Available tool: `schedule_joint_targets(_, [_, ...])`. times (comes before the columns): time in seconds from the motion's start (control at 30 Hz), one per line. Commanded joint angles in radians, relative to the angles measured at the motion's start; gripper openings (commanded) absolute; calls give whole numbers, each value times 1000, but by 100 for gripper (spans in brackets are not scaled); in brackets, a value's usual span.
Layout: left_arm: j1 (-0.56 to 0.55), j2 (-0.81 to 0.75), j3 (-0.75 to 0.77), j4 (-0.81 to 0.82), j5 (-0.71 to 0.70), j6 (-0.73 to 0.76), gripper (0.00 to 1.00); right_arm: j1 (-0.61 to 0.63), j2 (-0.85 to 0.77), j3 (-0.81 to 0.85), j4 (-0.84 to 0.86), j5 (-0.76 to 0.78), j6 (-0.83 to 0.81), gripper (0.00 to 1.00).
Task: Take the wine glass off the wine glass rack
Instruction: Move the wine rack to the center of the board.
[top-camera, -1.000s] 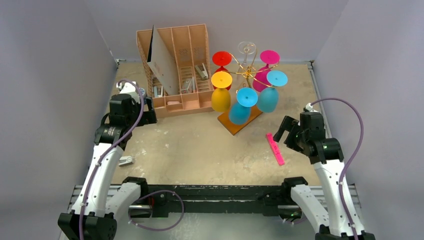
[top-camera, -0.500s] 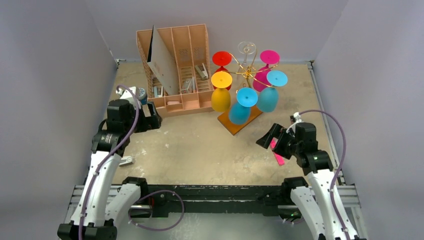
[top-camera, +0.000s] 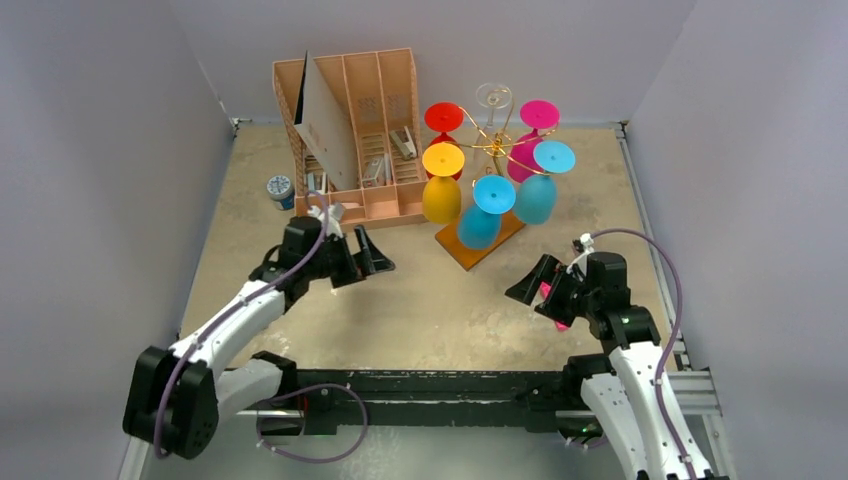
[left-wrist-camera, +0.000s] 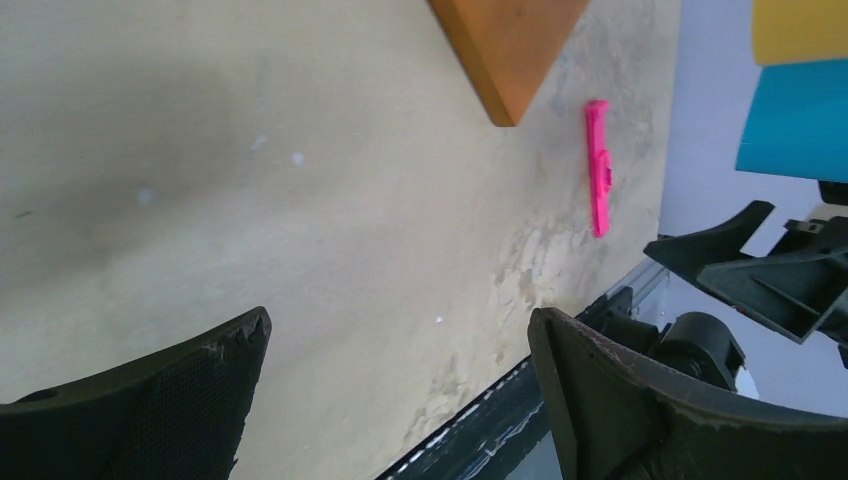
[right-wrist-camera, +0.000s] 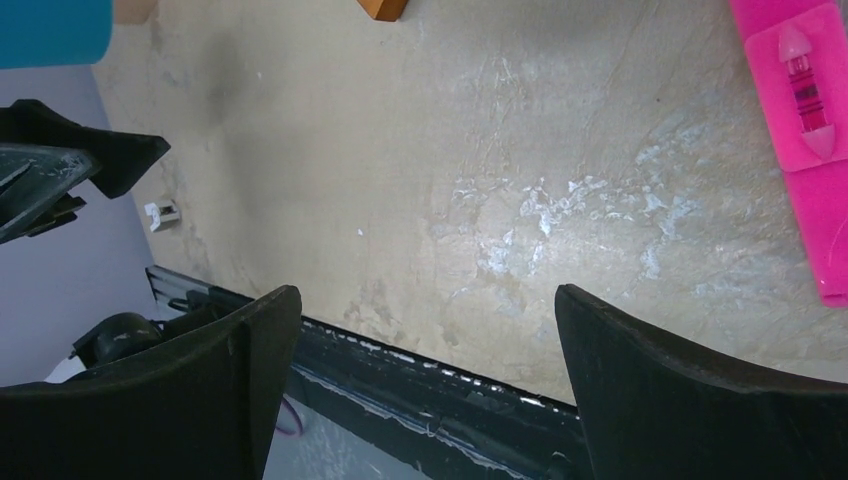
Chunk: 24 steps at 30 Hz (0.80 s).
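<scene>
While both arms sit low over the near half of the table (top-camera: 420, 310), neither has anything in its grasp. The right gripper (top-camera: 538, 290), at about four o'clock from the table's middle, has its fingers spread wide and pointing toward ten o'clock. The left gripper (top-camera: 372, 255), at about nine o'clock, is likewise splayed and empty, aimed toward three o'clock — both seem angled in on one target. A pink tool (left-wrist-camera: 598, 165) lies flat beneath the right gripper, no part of this job. Farther back, at one o'clock, stands the wine glass rack (top-camera: 490, 247), its orange-brown base set skew and its gold wire arms fanning out above. Six glasses hang from those arms by their feet, bowls down, so one probably has to be slid outward along its wire rather than lifted. The yellow glass (top-camera: 441, 195) and a blue glass (top-camera: 480, 222) hang nearest the grippers — likeliest picks. A second blue glass (top-camera: 537, 195), a magenta, a red and a clear one hang behind. At eleven o'clock stands a slotted file organiser (top-camera: 350, 110).
</scene>
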Motion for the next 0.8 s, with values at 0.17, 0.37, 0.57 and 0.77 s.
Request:
schedule_joint_targets(0.17, [-274,244,1,463,-244,-234,96,-4,17,58,-86,93,33,99])
schedule_joint_targets(0.37, [-400,440,14,688,-373,-309,93,-4,0,66,-160,147,45,99])
schedule_joint_targets(0.57, [-459,642,-14,968,-488,-421,90,-4,-17,70,-193,171,65,99])
schedule_joint_targets(0.77, [-496,839,-1,1177,-565,-548,85,-4,-22,100,-253,211,57,99])
